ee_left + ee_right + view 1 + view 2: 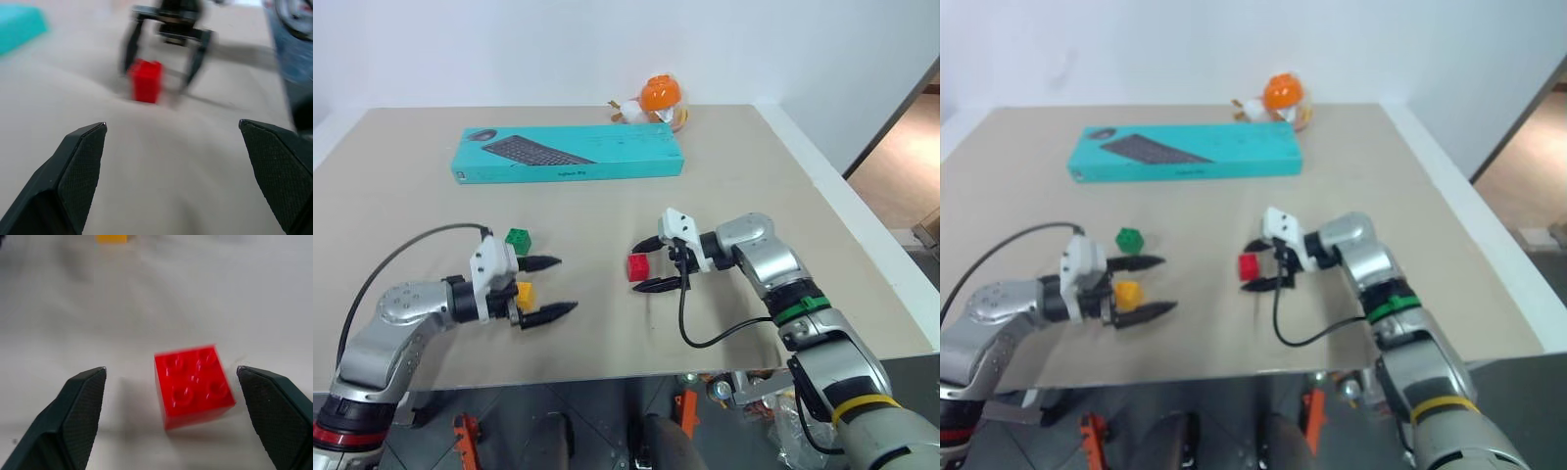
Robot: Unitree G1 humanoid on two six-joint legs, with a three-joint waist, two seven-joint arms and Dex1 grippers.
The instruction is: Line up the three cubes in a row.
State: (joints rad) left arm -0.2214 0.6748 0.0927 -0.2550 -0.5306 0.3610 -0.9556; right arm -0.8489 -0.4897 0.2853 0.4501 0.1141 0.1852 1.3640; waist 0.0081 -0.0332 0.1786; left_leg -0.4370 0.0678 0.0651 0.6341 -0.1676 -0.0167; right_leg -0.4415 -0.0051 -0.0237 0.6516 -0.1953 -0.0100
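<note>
The small red plastic brick cube [193, 384] sits on the tan table [783, 196], in front of the long teal keyboard box [570, 154]. The right gripper [648, 265] has its jaws wide around it, holding nothing, so it looks let go. The green cube [518, 239] and yellow-orange cube [524, 292] lie further left of the box's middle, where the left gripper [552, 286] waits wide open and empty, probably to nudge them into line.

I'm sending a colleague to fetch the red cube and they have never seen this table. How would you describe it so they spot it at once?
Start from the long teal keyboard box at the table's far side and come toward the near edge. There the red cube sits on the table between the open fingers of the right gripper. It is the only red one; the green cube and yellow cube lie by the left gripper.
</note>
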